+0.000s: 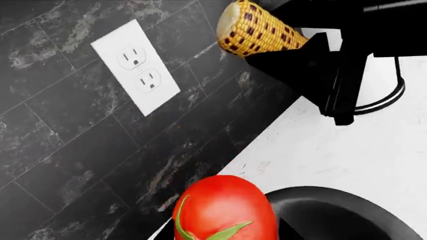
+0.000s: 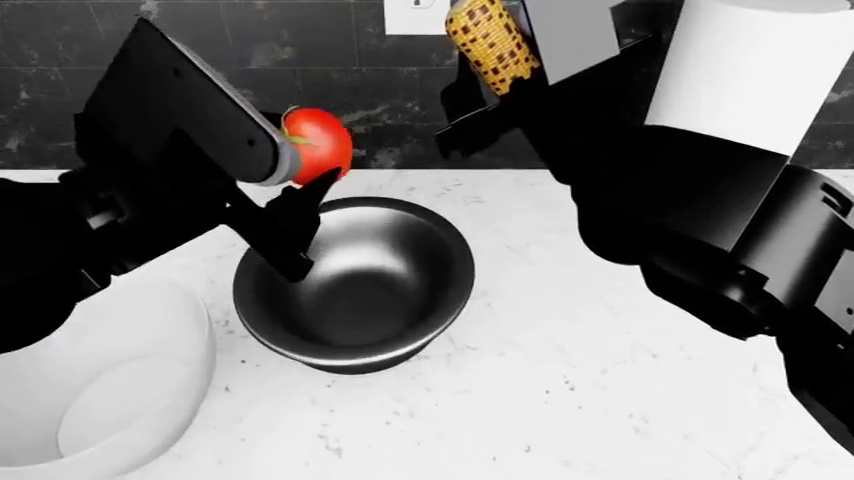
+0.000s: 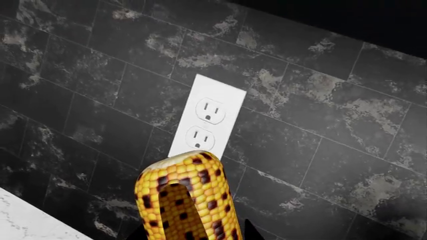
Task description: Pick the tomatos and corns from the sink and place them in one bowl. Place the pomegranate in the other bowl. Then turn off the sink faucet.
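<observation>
1. L gripper (image 2: 304, 185): closed on the tomato (image 2: 318, 143), held up off the counter. Tomato sits at the finger tips, above the far-left rim of the dark metal bowl (image 2: 400, 320). One black finger (image 2: 287, 235) hangs down past the tomato, overlapping the bowl's inner wall in head view; can't tell if it touches.
2. L wrist view: tomato (image 1: 225, 207) fills the lower edge, green calyx showing. Bowl rim (image 1: 347, 200) just beside it, on the white counter (image 1: 333, 150).
3. R gripper (image 2: 514, 85): closed on the corn (image 2: 491, 42), ear upright, slightly tilted, raised high in front of the backsplash. Most of the ear stands clear above the fingers; lower end hidden betw. them.
4. R wrist view: corn (image 3: 187, 197) w/ yellow and dark-brown kernels, tip pointing toward the wall outlet (image 3: 207, 120). Finger tips barely show at the frame edge.
5. Corn vs bowl: head view puts it behind and above the far-right side of the dark bowl, not over its centre. L wrist view shows corn (image 1: 257, 27) and R gripper near the wall.
6. White bowl (image 2: 134, 400): near-left of the dark bowl, rims close, partly under the L arm. Both bowls look empty inside as far as visible.
7. Dark marbled tile backsplash (image 3: 320, 100) behind it all.
</observation>
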